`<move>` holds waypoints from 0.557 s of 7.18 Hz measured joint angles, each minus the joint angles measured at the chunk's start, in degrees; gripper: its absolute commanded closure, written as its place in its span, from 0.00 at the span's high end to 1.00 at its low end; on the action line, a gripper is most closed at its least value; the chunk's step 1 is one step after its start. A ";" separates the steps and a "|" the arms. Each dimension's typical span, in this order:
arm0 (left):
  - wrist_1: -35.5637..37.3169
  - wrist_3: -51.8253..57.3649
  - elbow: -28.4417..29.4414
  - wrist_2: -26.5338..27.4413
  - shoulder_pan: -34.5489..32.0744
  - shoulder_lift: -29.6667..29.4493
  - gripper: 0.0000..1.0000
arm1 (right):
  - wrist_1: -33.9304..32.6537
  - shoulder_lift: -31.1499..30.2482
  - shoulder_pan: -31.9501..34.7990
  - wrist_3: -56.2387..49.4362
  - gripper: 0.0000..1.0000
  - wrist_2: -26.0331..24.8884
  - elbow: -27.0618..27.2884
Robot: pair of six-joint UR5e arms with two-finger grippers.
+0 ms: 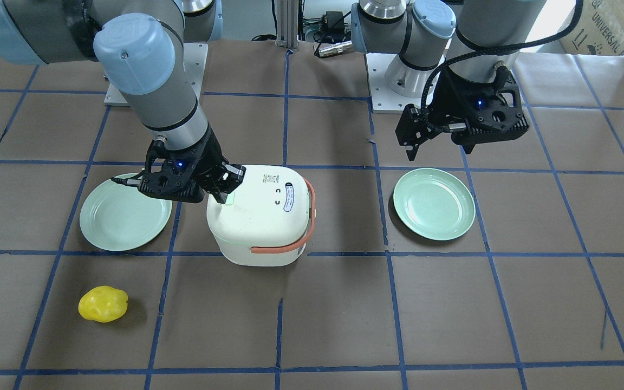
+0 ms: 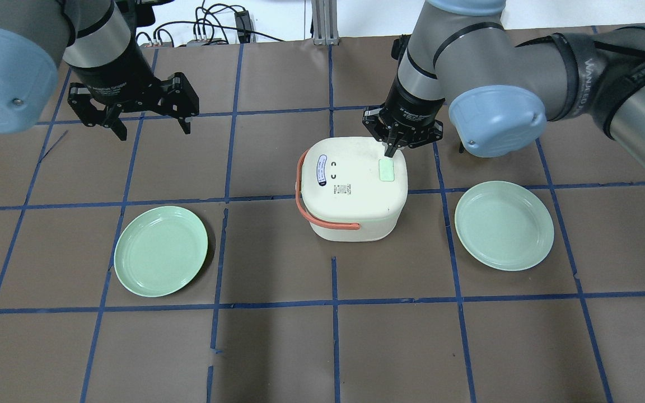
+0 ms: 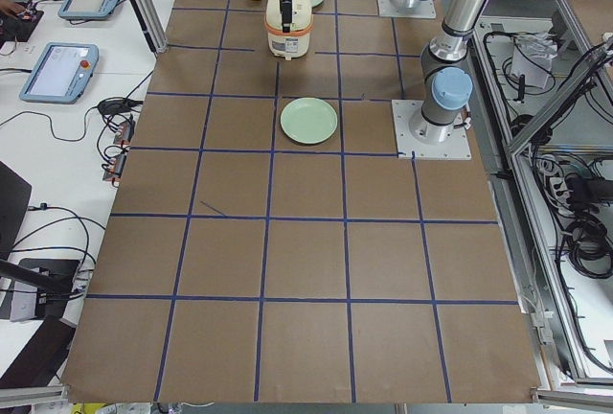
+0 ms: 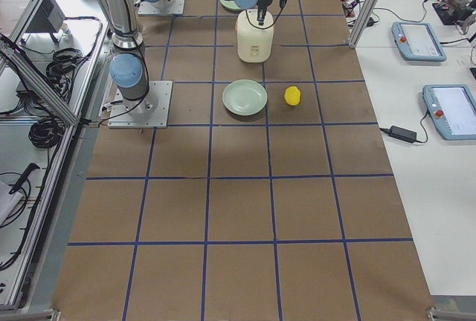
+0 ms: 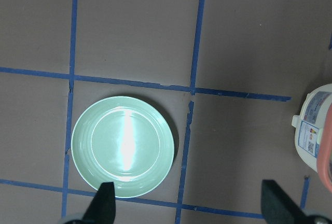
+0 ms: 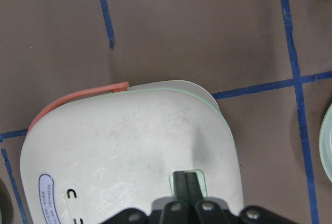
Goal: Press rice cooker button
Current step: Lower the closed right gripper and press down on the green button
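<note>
A white rice cooker (image 2: 356, 190) with an orange handle stands mid-table, also in the front view (image 1: 260, 222). A pale green button (image 2: 386, 169) sits on its lid near the corner on my right. My right gripper (image 2: 391, 150) is shut and empty, pointing straight down, with its tips at the button. The right wrist view shows the shut fingertips (image 6: 185, 178) over the button (image 6: 202, 180). I cannot tell whether the button is pressed in. My left gripper (image 2: 152, 130) is open and empty, hovering above the table far to the left of the cooker.
One green plate (image 2: 161, 250) lies left of the cooker and another (image 2: 504, 225) lies right of it. The left one shows below my left gripper (image 5: 123, 147). A yellow lemon-like object (image 1: 103, 304) lies near the operators' side of the table.
</note>
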 measured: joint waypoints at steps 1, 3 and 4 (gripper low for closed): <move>-0.01 0.00 -0.01 0.00 0.00 0.00 1.00 | -0.45 0.28 0.09 0.11 0.10 0.08 0.03; -0.05 -0.02 -0.02 0.00 0.00 0.00 1.00 | -1.10 0.81 0.20 0.26 0.10 0.16 0.12; -0.02 -0.06 -0.02 0.00 0.00 0.00 1.00 | -1.17 0.95 0.26 0.32 0.10 0.14 0.15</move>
